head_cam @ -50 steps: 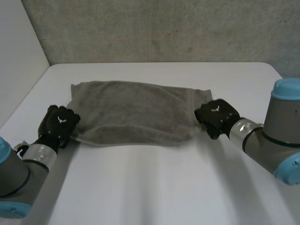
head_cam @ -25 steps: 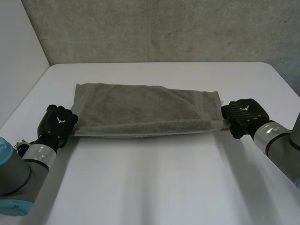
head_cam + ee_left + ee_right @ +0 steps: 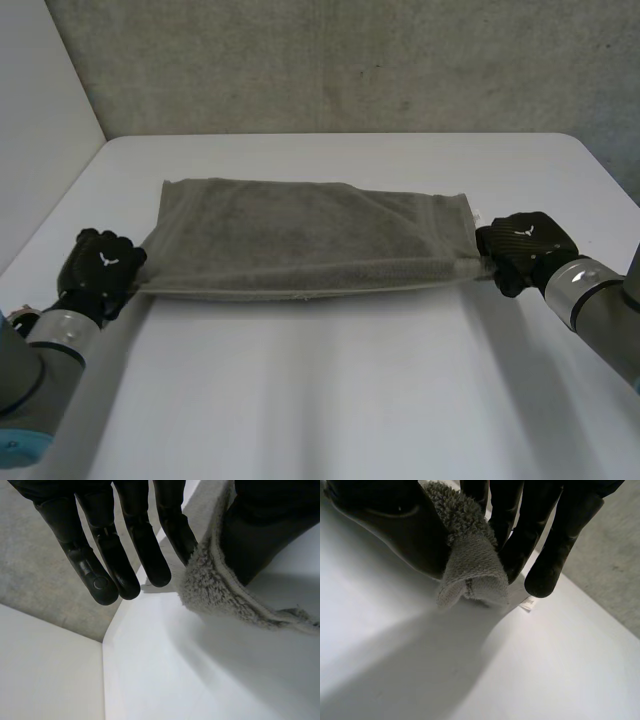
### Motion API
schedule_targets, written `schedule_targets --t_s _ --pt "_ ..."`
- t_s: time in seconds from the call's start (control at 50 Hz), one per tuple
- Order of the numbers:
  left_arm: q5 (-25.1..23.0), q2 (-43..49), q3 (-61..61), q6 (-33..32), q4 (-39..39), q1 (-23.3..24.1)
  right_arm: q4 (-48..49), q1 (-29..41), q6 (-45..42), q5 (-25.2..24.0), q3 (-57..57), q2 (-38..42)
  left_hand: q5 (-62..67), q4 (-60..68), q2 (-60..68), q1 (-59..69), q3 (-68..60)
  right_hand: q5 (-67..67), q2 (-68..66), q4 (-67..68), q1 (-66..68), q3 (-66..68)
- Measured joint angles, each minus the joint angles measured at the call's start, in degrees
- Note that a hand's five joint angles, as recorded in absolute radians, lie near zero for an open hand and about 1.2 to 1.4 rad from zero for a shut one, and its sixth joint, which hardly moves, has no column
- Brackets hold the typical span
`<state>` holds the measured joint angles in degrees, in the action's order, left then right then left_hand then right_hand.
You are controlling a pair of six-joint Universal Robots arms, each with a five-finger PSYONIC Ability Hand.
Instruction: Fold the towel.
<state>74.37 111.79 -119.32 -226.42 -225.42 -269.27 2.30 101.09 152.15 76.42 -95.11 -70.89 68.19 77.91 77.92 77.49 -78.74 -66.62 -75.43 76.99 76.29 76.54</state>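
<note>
Since half a second ago the left hand point(image 3: 98, 272) has been drawn outward toward the table's left side, and the near left corner of the towel point(image 3: 310, 245) has been pulled out with it. The right hand point(image 3: 522, 245) is seen about where it was.

The white table point(image 3: 330, 400) is cut off at its near corners by both arms. The grey towel is stretched out across the table's middle and held at both ends; its underside is hidden.

In the head view each hand's fingers are covered by the hand's own back, so no grip can be read there. In the left wrist view a towel corner point(image 3: 215, 590) is pinched between one finger point(image 3: 175, 530) and the thumb, with the other fingers kept straight and free. In the right wrist view the opposite corner point(image 3: 470, 565) is clamped between fingers point(image 3: 520, 535) and thumb.

A small white tag point(image 3: 529, 603) is seen beside that corner; its writing cannot be read. A white emblem point(image 3: 104, 260) is carried on each hand's back, with no lettering made out.
</note>
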Motion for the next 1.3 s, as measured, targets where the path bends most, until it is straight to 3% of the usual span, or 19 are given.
schedule_targets --t_s 0.18,0.28,0.42,0.52,0.6,0.68,0.9,1.1,1.3 --pt "-0.50 -15.25 -2.47 6.17 13.88 -1.19 -22.50 -1.41 -4.87 -0.95 5.98 -3.47 0.01 0.00 0.00 0.00 -0.09 0.00 0.00 0.00 0.00 0.00" --pt "-2.16 -24.14 -4.45 7.94 21.58 -2.10 -30.49 -2.77 -8.91 -1.31 7.07 -5.87 0.01 0.00 0.00 0.00 -0.17 0.00 0.00 0.00 0.00 0.00" --pt "-8.85 -35.64 -7.38 8.31 32.86 -6.08 -39.86 -5.80 -16.07 -3.06 7.69 -10.81 0.00 0.00 0.00 0.00 -0.20 0.00 0.00 0.00 0.00 0.00" --pt "-13.50 -37.32 -7.36 8.25 35.68 -9.06 -43.20 -7.94 -19.11 -5.91 9.68 -11.79 0.00 0.00 0.00 0.00 -0.21 0.00 0.00 0.00 0.00 0.00" --pt "-15.65 -31.76 -4.30 8.27 34.00 -10.56 -43.98 -8.87 -19.52 -8.25 13.44 -8.00 0.01 0.00 0.00 0.00 -0.23 0.00 0.00 0.00 0.00 0.00" --pt "-15.00 -21.46 2.27 8.40 31.75 -8.31 -43.86 -8.36 -17.43 -8.53 19.10 -0.77 0.02 0.00 0.05 0.23 -0.27 0.00 0.01 0.00 0.00 0.00" --pt "-2.14 9.94 32.13 8.99 32.12 3.93 -43.35 -4.01 -6.34 -4.86 40.23 20.09 0.22 0.00 0.09 0.23 -0.35 0.00 0.00 0.00 0.00 0.22" --pt "1.74 25.30 55.74 9.15 36.14 8.31 -41.70 -1.37 2.56 -1.49 55.05 31.43 0.22 0.00 0.09 0.23 -0.43 0.00 0.00 0.00 0.00 0.23" --pt "3.51 32.82 66.65 9.10 39.20 9.85 -41.32 0.05 4.01 4.46 66.05 39.82 0.22 0.00 0.09 0.23 -0.45 0.00 0.00 0.00 0.00 0.23"
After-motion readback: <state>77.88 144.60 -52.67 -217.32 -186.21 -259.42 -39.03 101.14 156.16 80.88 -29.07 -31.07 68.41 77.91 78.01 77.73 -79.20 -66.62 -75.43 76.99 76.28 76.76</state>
